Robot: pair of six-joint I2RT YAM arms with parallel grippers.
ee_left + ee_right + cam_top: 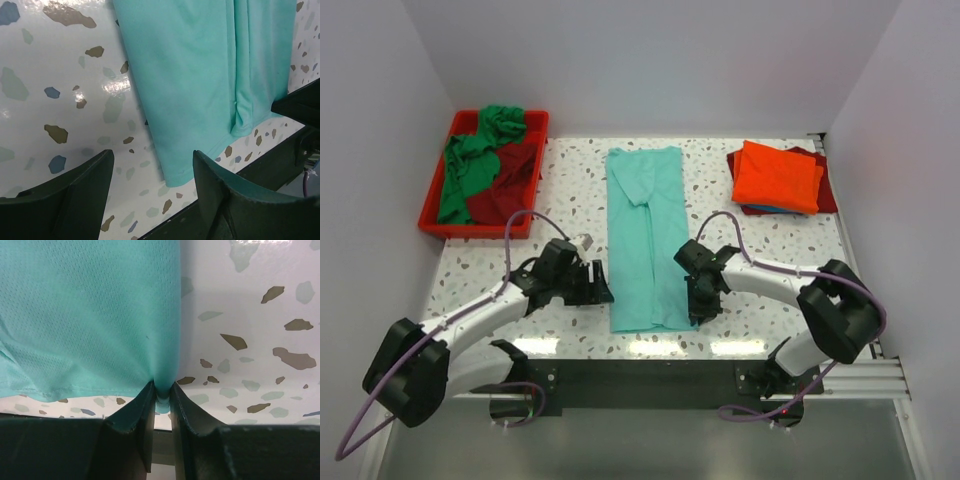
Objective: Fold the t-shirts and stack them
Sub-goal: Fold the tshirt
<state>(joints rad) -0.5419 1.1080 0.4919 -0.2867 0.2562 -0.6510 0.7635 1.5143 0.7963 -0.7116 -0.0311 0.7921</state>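
Observation:
A light teal t-shirt [645, 235] lies folded into a long strip down the middle of the table. My right gripper [703, 312] is shut on its near right corner; in the right wrist view the cloth [90, 315] is pinched between the fingertips [162, 392]. My left gripper [602, 292] is open and empty just left of the shirt's near left corner [175, 172], a little above the table. An orange t-shirt [776, 175] lies folded on top of a stack at the back right, over a dark red one [827, 190]. Green [470, 165] and dark red [510, 185] shirts lie crumpled in the tray.
A red plastic tray [535, 125] stands at the back left. White walls close the table on three sides. A black strip [640, 385] runs along the near edge between the arm bases.

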